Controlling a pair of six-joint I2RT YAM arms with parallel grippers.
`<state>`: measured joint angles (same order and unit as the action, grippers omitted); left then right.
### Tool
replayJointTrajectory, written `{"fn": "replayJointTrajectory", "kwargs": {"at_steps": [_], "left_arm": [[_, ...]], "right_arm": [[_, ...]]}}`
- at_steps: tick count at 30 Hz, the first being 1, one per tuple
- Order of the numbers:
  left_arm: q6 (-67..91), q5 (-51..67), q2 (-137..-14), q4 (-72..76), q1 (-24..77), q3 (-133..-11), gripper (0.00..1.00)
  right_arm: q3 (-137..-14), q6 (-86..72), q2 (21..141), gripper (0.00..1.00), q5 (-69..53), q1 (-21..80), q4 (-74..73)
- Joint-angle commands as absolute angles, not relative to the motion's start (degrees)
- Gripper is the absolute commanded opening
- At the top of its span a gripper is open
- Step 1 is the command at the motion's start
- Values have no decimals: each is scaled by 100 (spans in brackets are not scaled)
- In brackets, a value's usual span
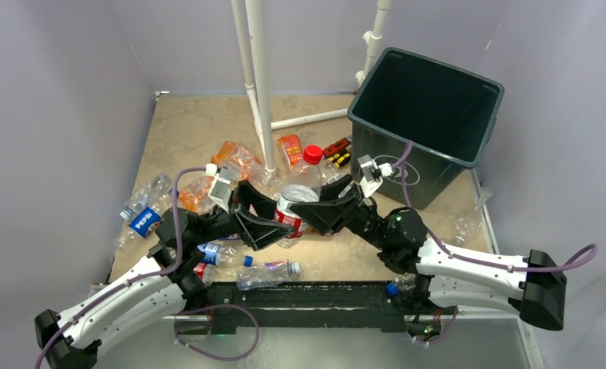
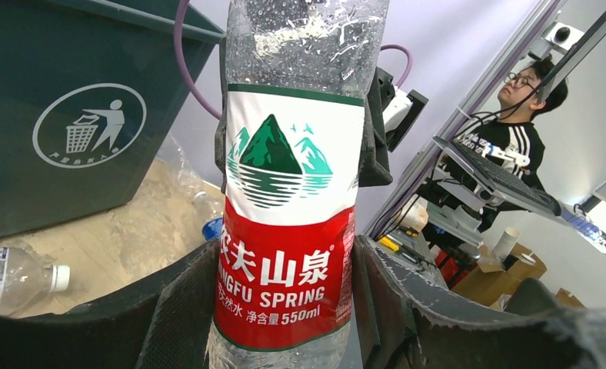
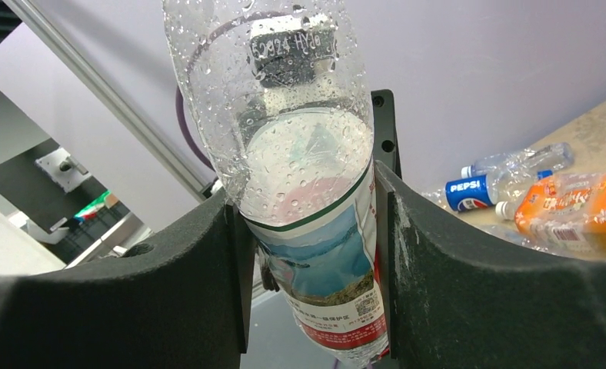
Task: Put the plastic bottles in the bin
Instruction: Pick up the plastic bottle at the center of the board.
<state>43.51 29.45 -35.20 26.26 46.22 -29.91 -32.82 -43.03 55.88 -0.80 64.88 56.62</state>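
A clear plastic bottle with a red cap and a red and white label stands upright above the table's middle, held from both sides. My left gripper has its pads pressed on the red label of the bottle low down. My right gripper is shut on the bottle higher up. The dark green bin stands at the back right, and its trash symbol on the bin shows in the left wrist view. Several more crushed bottles lie on the table's left, among them a Pepsi one.
A white pipe stand rises behind the bottle. Orange-labelled bottles and small red, yellow and black tools lie near its foot. Two bottles rest by the near edge, and another lies to the right of the bin.
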Motion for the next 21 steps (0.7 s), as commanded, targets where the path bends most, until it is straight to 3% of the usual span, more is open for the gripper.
{"fn": "replayJointTrajectory", "kwargs": {"at_steps": [1, 2, 5, 9, 16, 21], "left_arm": [[4419, 3023, -3618, 2963, 4621, -2857, 56], [4427, 3042, -3666, 2978, 4622, -2864, 58], [4480, 3134, -3821, 3011, 4628, -2916, 79], [4506, 3134, -3898, 3082, 4657, -2897, 82], [4461, 3167, -3875, 3086, 4695, -2900, 45], [4373, 3077, -3735, 2999, 4700, -2866, 30]], "right_arm": [[-3240, -4301, 5458, 50, -17, 6496, 6272], [-3230, -4296, 5453, 50, -14, 6495, 6274], [-3204, -4290, 5457, 50, 85, 6495, 6342], [-3179, -4288, 5488, 50, 101, 6495, 6451], [-3176, -4295, 5560, 53, 40, 6495, 6461], [-3316, -4135, 5317, 80, 9, 6495, 5846]]}}
